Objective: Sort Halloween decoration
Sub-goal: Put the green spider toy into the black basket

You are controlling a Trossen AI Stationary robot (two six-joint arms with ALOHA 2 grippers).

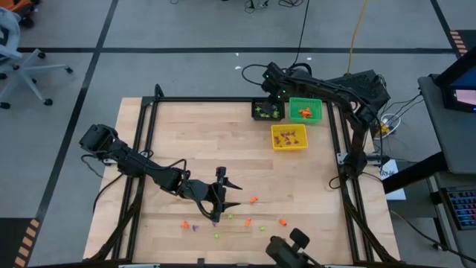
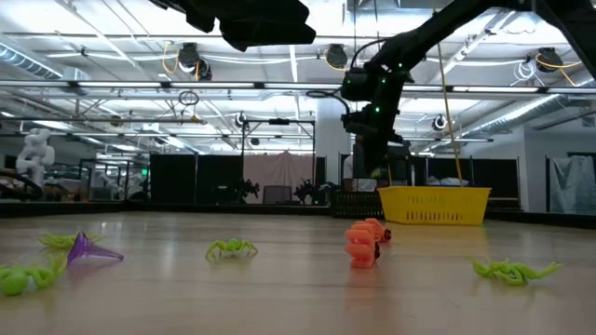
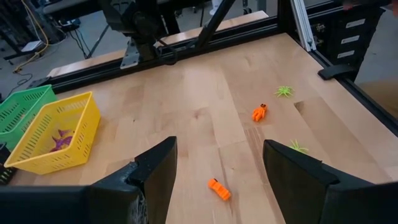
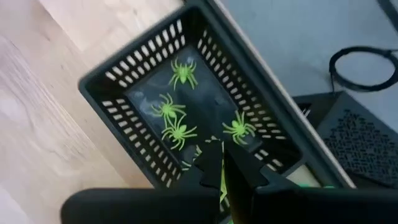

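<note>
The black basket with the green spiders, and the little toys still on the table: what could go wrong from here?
The right gripper hangs shut over the black basket; a spider may still cling between its fingers instead of dropping in. The left gripper is open above an orange trinket so small that the fingers could close beside it or flick it across the wood.

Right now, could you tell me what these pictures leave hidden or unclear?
- Black bin: right wrist view, near corner hidden by the shut right gripper.
- Green bin: left wrist view, cut off by the edge.
- Trinkets under the open left gripper: high view, too small to tell shapes.
- Yellow bin: low view, contents hidden behind its wall.
</note>
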